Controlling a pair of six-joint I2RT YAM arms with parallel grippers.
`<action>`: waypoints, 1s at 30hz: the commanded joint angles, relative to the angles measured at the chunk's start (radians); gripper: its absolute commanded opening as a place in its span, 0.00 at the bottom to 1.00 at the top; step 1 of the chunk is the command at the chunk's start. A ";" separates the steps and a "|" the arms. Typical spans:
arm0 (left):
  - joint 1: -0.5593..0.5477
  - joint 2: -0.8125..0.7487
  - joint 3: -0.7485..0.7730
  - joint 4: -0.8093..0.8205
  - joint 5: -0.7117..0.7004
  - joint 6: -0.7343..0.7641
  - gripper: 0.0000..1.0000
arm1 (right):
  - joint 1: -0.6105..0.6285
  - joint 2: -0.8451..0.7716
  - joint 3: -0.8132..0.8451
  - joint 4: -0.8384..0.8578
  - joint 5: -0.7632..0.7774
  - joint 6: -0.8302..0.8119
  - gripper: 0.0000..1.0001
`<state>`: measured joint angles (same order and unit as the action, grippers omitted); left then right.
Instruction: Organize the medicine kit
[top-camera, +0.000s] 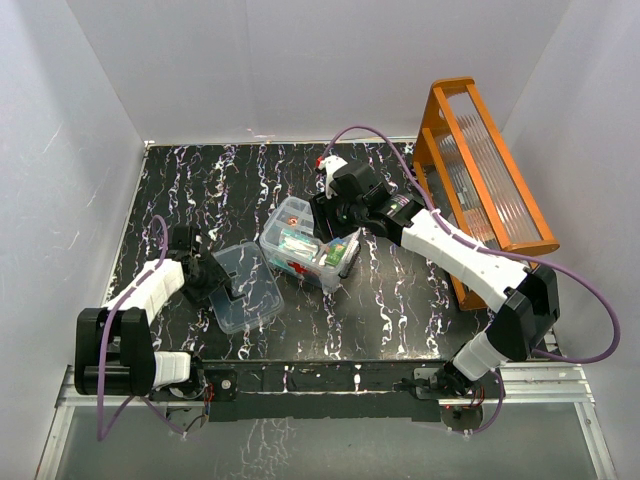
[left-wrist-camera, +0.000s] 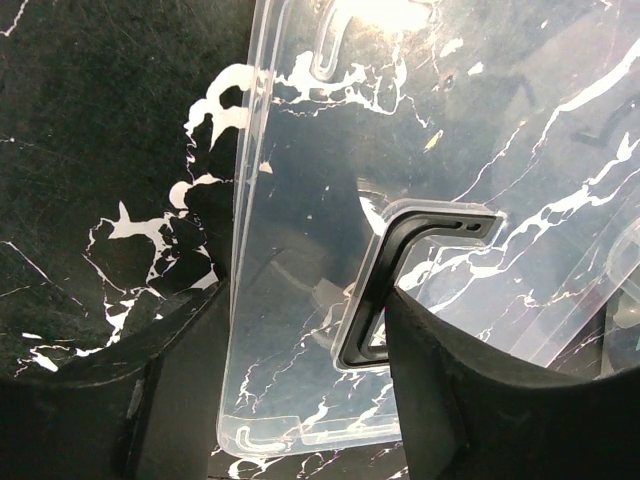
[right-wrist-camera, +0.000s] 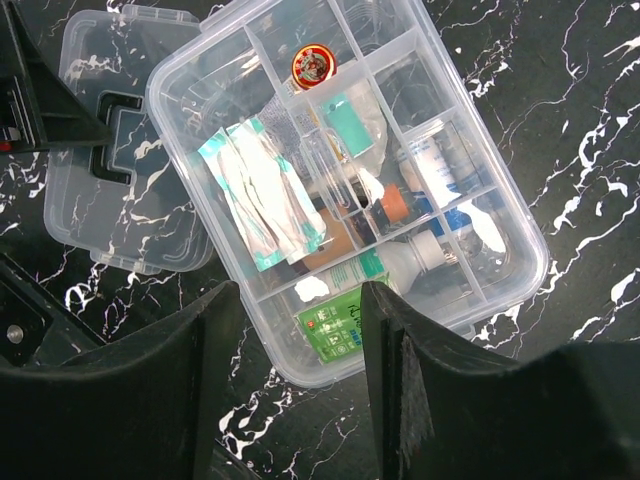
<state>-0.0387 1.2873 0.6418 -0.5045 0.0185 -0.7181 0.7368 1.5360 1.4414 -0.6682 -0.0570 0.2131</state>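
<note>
Step in hand: fitting the lid (top-camera: 245, 287), which lies flat just left of the filled box (top-camera: 300, 240). The left gripper (left-wrist-camera: 300, 345), part open and empty, straddles the black handle (left-wrist-camera: 400, 265). The right gripper (right-wrist-camera: 300, 300) hovers over the box, part open and empty. Next: clamp the handle, lift, and seat the lid squarely.

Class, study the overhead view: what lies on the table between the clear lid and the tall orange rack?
The open medicine box lies there, as the top view shows. The right gripper hangs over its end nearer the rack.
</note>
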 joint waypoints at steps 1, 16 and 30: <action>-0.010 -0.012 -0.019 -0.026 -0.080 -0.001 0.50 | -0.007 -0.048 -0.010 0.066 -0.021 0.015 0.49; -0.033 0.036 0.002 -0.054 -0.089 0.013 0.68 | -0.004 -0.053 -0.030 0.093 -0.060 0.042 0.47; -0.038 -0.072 -0.033 -0.023 -0.136 -0.042 0.41 | 0.006 -0.071 -0.060 0.150 -0.069 0.123 0.45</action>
<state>-0.0742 1.2793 0.6472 -0.4980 -0.0326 -0.7300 0.7376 1.5238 1.3945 -0.6170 -0.1162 0.2771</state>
